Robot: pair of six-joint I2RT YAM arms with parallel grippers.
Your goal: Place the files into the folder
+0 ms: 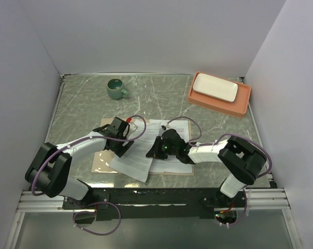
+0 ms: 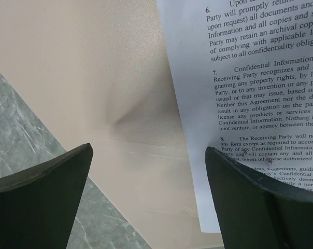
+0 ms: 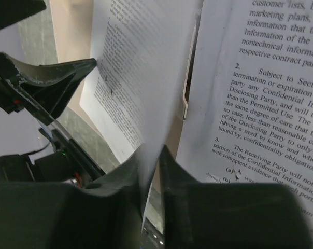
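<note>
The tan folder (image 1: 105,165) lies open on the table, and two files lie over it. One printed sheet (image 1: 131,162) juts off its near left; the other (image 1: 169,132) rests on its right half. My right gripper (image 3: 151,150) has its fingers nearly closed around the raised edge of the left sheet (image 3: 141,67); a slim gap still shows beside the paper. In the top view the right gripper (image 1: 155,150) sits over the folder's middle. My left gripper (image 2: 148,150) hangs wide open over bare folder (image 2: 94,78), its right finger above the sheet's edge (image 2: 239,93).
A green cup (image 1: 115,88) stands at the back left. At the back right an orange tray (image 1: 243,106) carries a white plate (image 1: 214,87). Grey walls close in the marble table (image 1: 84,104) on three sides.
</note>
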